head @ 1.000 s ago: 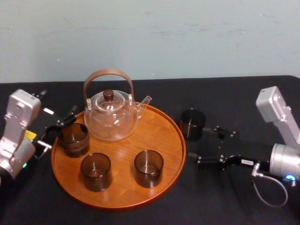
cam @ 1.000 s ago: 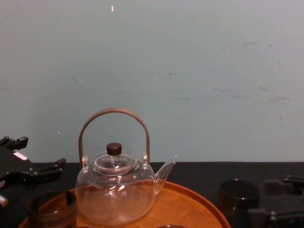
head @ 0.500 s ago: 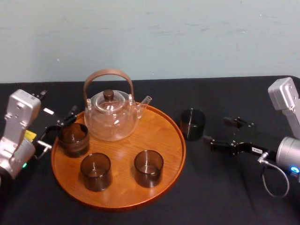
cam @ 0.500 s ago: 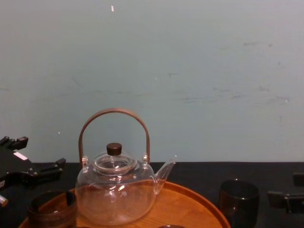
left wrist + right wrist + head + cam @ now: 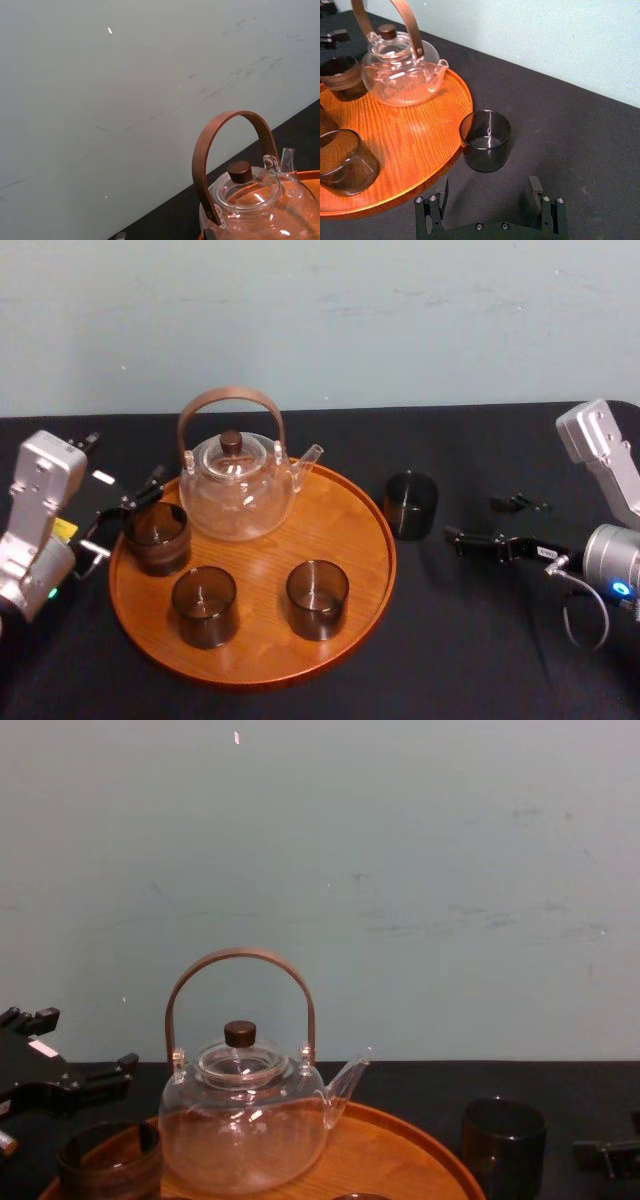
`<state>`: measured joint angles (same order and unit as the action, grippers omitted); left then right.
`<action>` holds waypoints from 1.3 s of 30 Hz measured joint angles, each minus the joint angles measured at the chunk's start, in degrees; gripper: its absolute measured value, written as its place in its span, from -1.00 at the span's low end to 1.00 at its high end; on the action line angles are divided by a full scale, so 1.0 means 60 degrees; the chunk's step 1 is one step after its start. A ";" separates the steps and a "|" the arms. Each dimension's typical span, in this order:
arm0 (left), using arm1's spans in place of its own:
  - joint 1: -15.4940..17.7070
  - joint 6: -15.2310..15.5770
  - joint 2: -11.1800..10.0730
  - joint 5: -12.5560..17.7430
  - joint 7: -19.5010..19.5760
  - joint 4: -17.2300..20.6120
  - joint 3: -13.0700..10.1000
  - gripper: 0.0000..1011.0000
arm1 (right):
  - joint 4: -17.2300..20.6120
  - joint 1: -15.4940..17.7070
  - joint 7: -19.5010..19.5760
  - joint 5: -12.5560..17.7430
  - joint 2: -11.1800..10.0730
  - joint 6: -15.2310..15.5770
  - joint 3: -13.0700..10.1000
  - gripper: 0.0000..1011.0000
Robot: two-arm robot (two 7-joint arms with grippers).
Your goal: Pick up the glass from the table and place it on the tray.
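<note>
Black cloth covers the table (image 5: 470,660). At far left, the left gripper (image 5: 128,512) sits by the left edge of the round orange-brown wooden tray (image 5: 345,525). Its claw is spread and lies close beside one dark glass (image 5: 157,537), not closed on it. The tray also carries two more dark glasses (image 5: 204,606) toward the front, and a clear glass teapot (image 5: 236,488) with a brown bent-wood handle. Just right of the tray's rim, upright on the cloth, stands the fourth glass (image 5: 411,504), the one left to move. Further right, the right gripper (image 5: 487,522) points toward it, claw spread and empty, near but not around it. By my reading, three glasses are placed, and the grasp, lift and placement of this one remain. Small stickers on both arms are too small to read.
</note>
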<state>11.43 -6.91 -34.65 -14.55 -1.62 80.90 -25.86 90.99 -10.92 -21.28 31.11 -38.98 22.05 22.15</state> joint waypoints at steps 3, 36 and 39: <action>0.0000 0.0000 0.0000 0.0000 0.0000 0.0000 0.0000 0.98 | -0.0105 -0.0155 0.0013 -0.0114 0.0077 0.0134 0.0067 0.98; 0.0000 0.0000 0.0000 -0.0001 0.0000 0.0000 0.0000 0.98 | -0.1922 -0.1808 -0.0641 -0.1256 0.1415 0.0363 0.0782 0.98; 0.0000 0.0000 0.0000 0.0000 0.0000 0.0000 0.0000 0.98 | -0.2058 -0.1888 -0.0641 -0.1322 0.1505 0.0352 0.0803 0.98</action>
<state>11.43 -6.91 -34.65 -14.55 -1.62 80.90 -25.86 78.64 -22.25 -25.12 23.17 -29.95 24.17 26.97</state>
